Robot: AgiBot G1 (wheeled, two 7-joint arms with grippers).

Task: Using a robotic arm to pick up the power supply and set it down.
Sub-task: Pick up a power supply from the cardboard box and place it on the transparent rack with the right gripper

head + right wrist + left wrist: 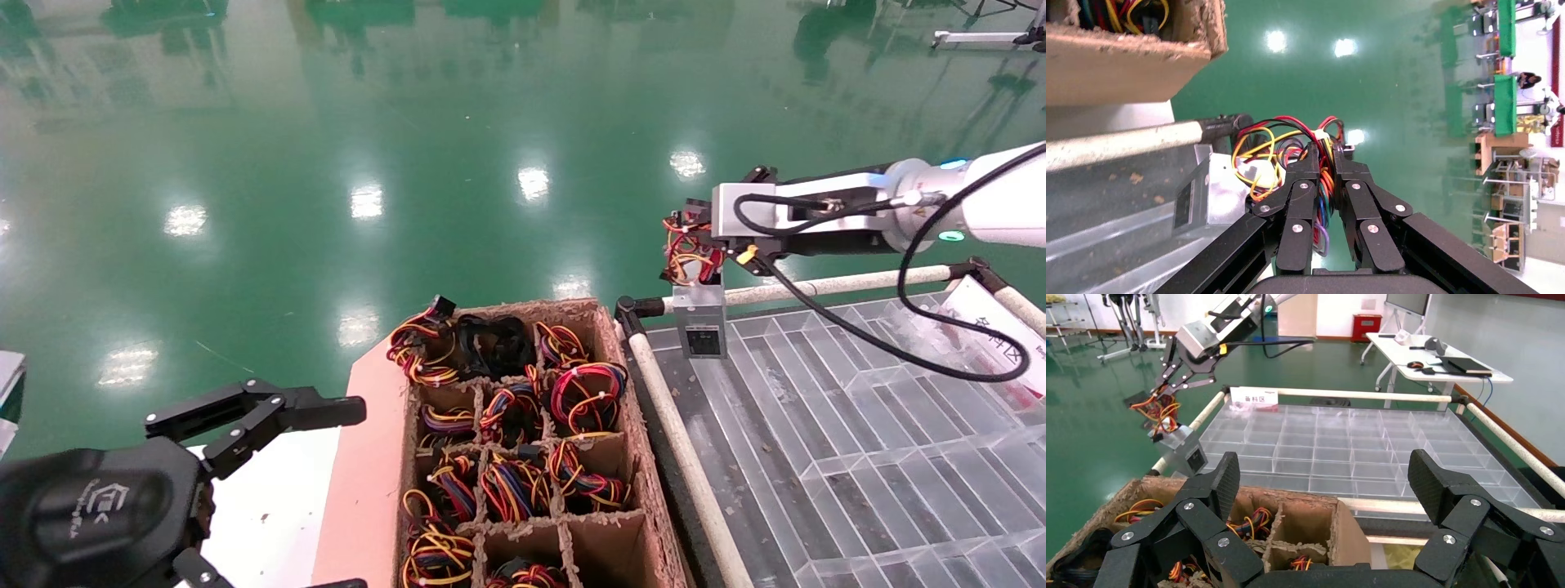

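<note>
Right hand pinched tight on the wire bundle; power supply dangles below, over the clear tray's corner. We judge it heavy, swingy; the metal box is a safer grip. Left hand open, idle.

Head view: divider crate bottom centre, clear tray lower right beside it; power supply hangs over tray's top-left corner; left gripper bottom left.
</note>
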